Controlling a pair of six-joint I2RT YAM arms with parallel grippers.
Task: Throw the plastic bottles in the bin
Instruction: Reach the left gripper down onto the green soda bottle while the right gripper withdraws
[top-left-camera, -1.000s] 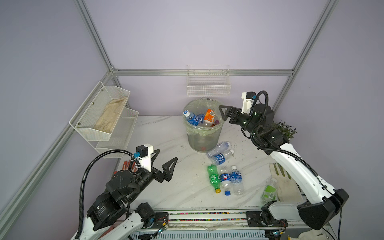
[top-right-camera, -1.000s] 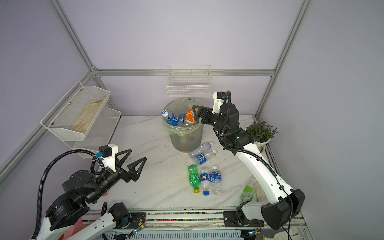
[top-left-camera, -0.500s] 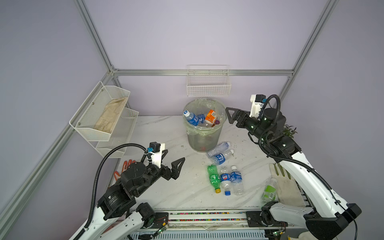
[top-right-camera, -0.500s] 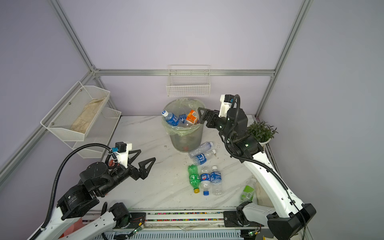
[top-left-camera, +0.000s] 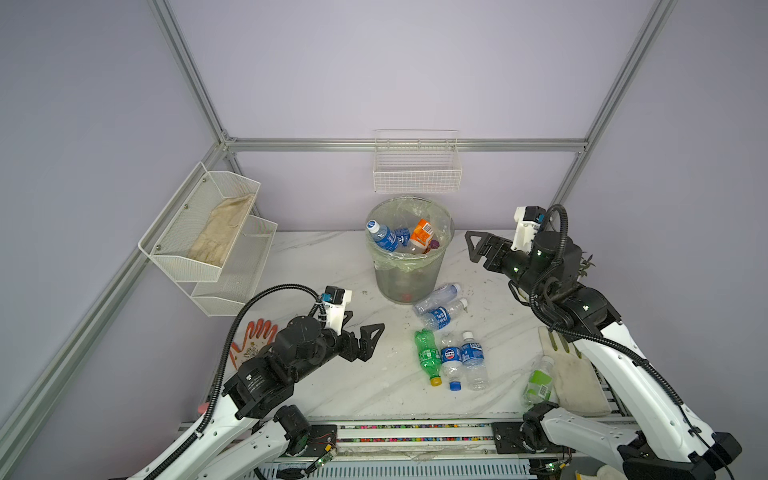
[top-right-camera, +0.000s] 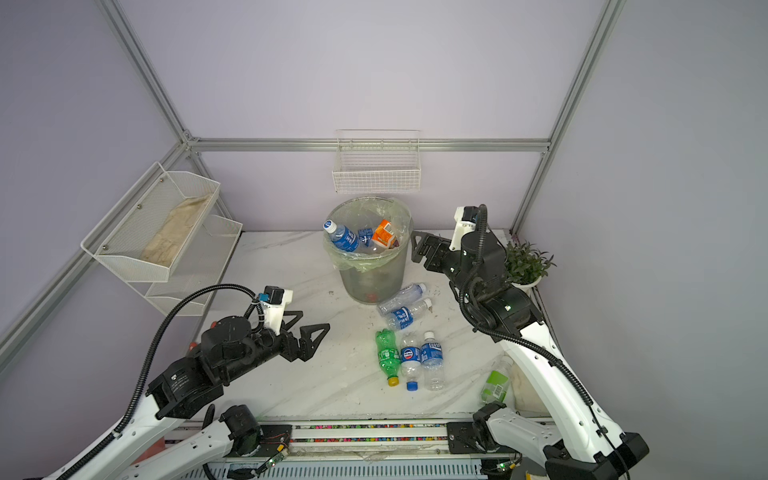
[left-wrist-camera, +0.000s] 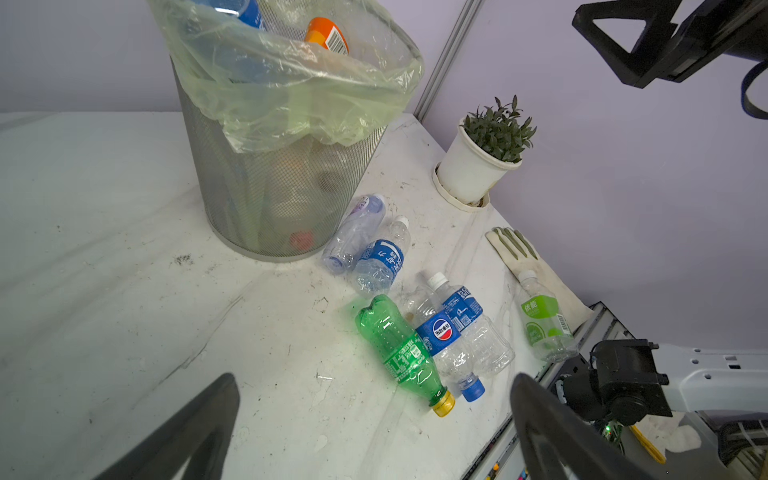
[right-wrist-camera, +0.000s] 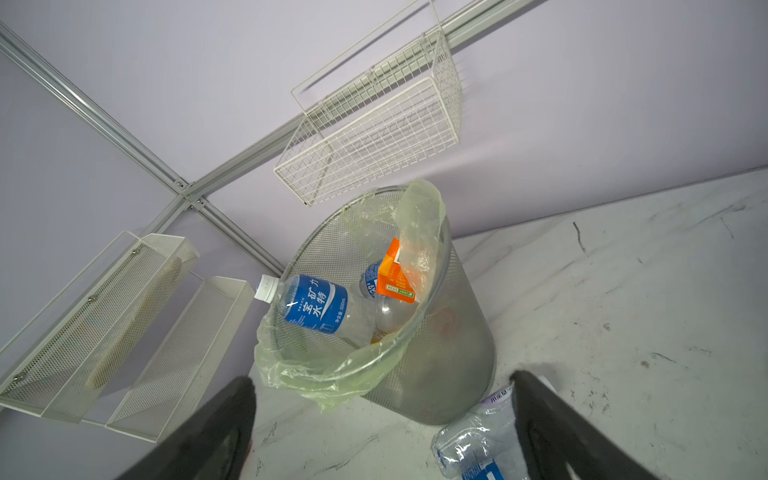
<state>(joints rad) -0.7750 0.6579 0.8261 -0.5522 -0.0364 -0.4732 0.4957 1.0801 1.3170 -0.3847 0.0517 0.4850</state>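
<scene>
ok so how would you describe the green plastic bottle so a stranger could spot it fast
Find the round grey mesh bin with its pale-green bag at the back of the white marble table. In front of it, three bottles lie side by side. The green plastic bottle is the leftmost in both top views, the only one tinted green all through, with a yellow cap.

Watching rig in a top view. Left gripper (top-left-camera: 362, 329) hovering over table (top-left-camera: 332, 386), jaws apart, gripping nothing, well left of green bottle (top-left-camera: 428, 357). Right gripper (top-left-camera: 471, 247) hanging wide apart just right of bin (top-left-camera: 390, 282) rim, also carrying nothing. Am seeing blue-label bottle (top-left-camera: 384, 237) and orange-label bottle (top-left-camera: 422, 235) poking out of bin. Am noting clear bottle pair (top-left-camera: 444, 315) lying near bin base and green-label bottle (top-left-camera: 539, 380) lying against white glove (top-left-camera: 577, 378).
</scene>
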